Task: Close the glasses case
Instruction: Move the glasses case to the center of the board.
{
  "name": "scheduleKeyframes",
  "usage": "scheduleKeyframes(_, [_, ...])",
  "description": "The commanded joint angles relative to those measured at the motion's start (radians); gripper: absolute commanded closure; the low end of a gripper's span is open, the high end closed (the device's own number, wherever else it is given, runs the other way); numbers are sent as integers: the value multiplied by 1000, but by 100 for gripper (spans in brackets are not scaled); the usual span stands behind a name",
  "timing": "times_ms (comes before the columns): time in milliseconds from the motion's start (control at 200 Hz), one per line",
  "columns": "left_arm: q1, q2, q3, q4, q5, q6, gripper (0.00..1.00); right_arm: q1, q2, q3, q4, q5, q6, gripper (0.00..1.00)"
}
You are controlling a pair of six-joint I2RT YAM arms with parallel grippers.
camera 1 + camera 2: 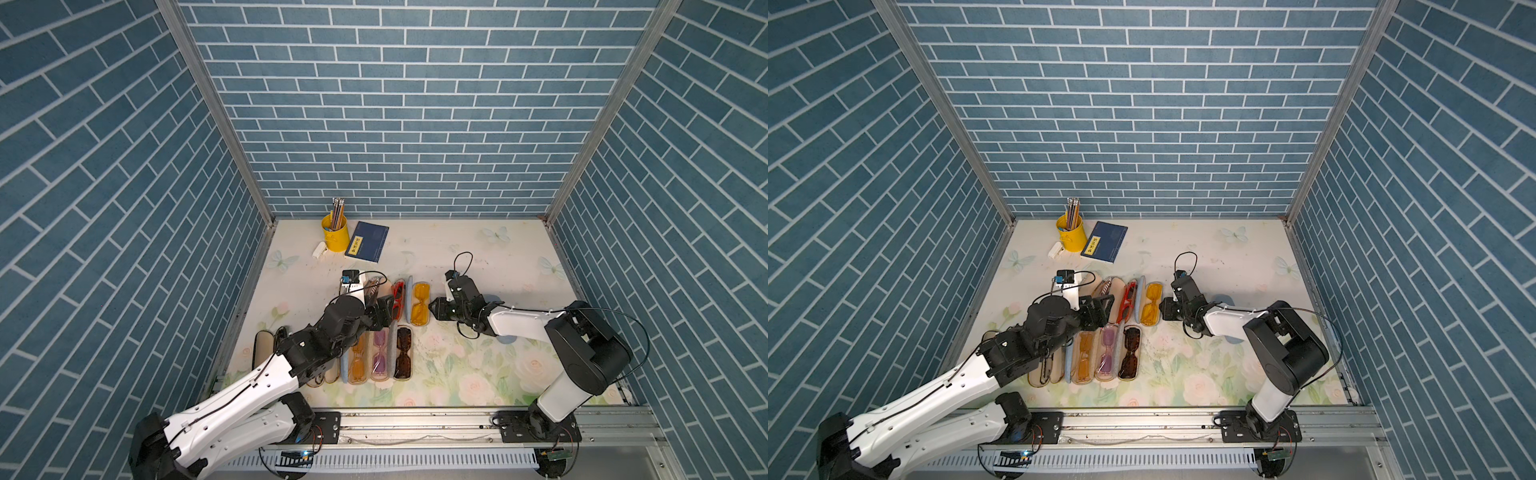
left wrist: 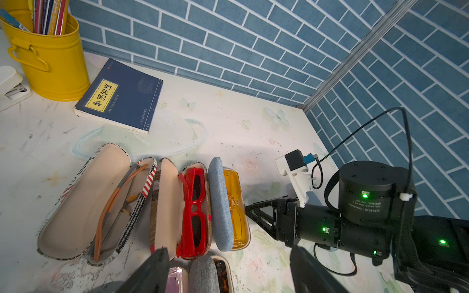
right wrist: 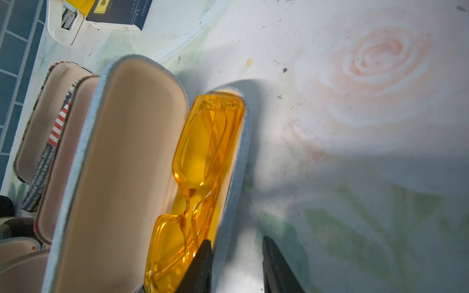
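A yellow pail (image 1: 335,237) holding pencils (image 1: 338,208) stands on the floral table cover (image 1: 478,257), near the blue brick-patterned back wall (image 1: 395,104). A white stapler (image 1: 319,250) lies just beside it. A dark blue book (image 1: 368,247) lies flat on its other side.

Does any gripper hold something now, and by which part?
Nothing is gripped. The left gripper is open. The right gripper straddles the side wall of the light blue case, not yet clamping it.

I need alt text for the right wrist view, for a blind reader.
An open light-blue glasses case holds yellow glasses beside its beige-lined lid. The right end effector straddles the case's outer wall with jaws apart, above a floral table.
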Motion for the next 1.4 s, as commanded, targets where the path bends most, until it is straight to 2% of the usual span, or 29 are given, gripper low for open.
scheduleKeyframes(0, [9, -17, -13, 8, -3, -8, 20, 3, 26, 34, 10, 18, 14, 67])
scheduleKeyframes(290, [14, -32, -25, 6, -3, -11, 23, 3, 62, 51, 14, 20, 12, 70])
scheduleKeyframes(520, [18, -27, -29, 5, -8, -12, 23, 3, 58, 35, 12, 59, 12, 77])
scheduleKeyframes(1395, [21, 86, -27, 73, 17, 25, 27, 5, 75, -19, 78, 30, 13, 91])
